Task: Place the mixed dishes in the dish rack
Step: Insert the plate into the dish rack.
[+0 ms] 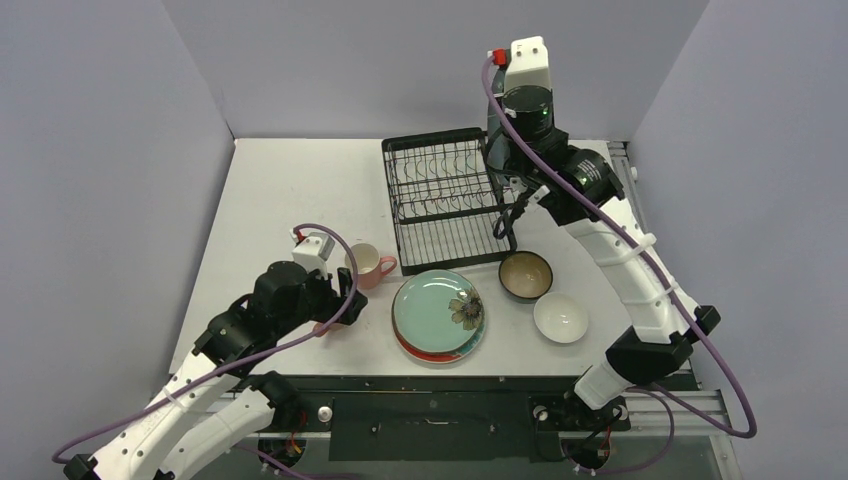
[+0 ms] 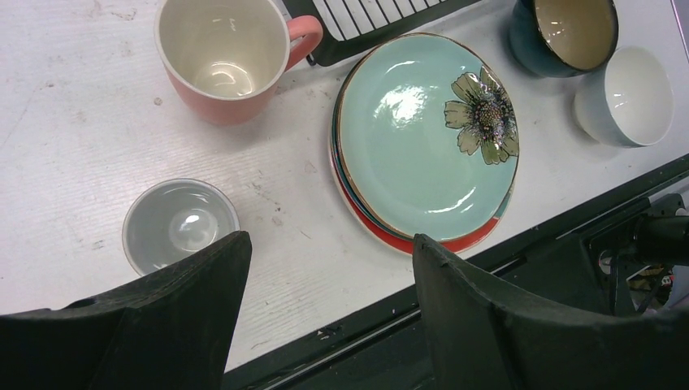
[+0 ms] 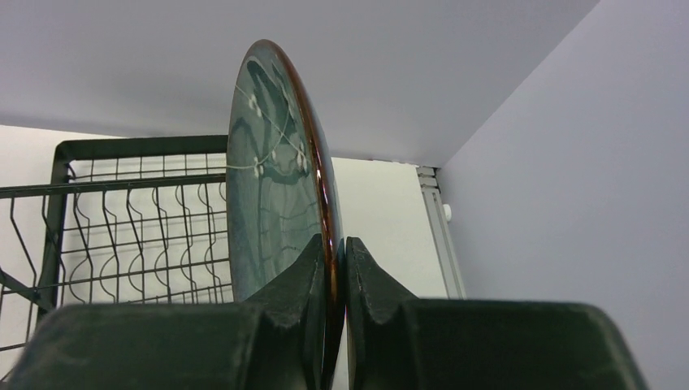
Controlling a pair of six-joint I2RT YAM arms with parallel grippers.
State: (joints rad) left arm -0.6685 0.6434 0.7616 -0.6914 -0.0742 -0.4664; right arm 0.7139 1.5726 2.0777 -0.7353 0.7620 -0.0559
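Right gripper point(image 3: 335, 244): jaws pinched narrow on the rim of the dark teal plate point(image 3: 272, 187). The plate stands on edge, glossy glaze, pale line pattern, brown lip. It is held up in the air at the right side of the dish rack point(image 1: 440, 200), which is black wire with wavy upright slots and a flat grid (plate bottom hidden behind the fingers).

Left gripper point(image 2: 329, 240): jaws wide, holding nothing, hanging over the table's near-left part. Matte black fingers.

Below it, a small pale-grey cup point(image 2: 180, 223), round, shiny inside. Just beyond, the pink mug point(image 2: 223, 61), upright, cream interior, handle pointing right toward the rack.

Near centre: a stack of round plates. The light green plate point(image 2: 422, 138) is on top, glossy, with a greenish-beige flower near its right rim. The red-orange plate point(image 2: 455, 242) shows as a sliver at the stack's near edge.

Right of the stack: brown bowl point(image 1: 525, 275), dark outside, tan inside; small white bowl point(image 1: 560, 317) nearer, just beside it. The two look to be touching.

Surface: white table point(image 1: 290, 190), matte, scuffed and speckled. Black frame point(image 1: 430, 400) along the near edge. Walls point(image 1: 100, 150) plain grey-lavender on three sides.
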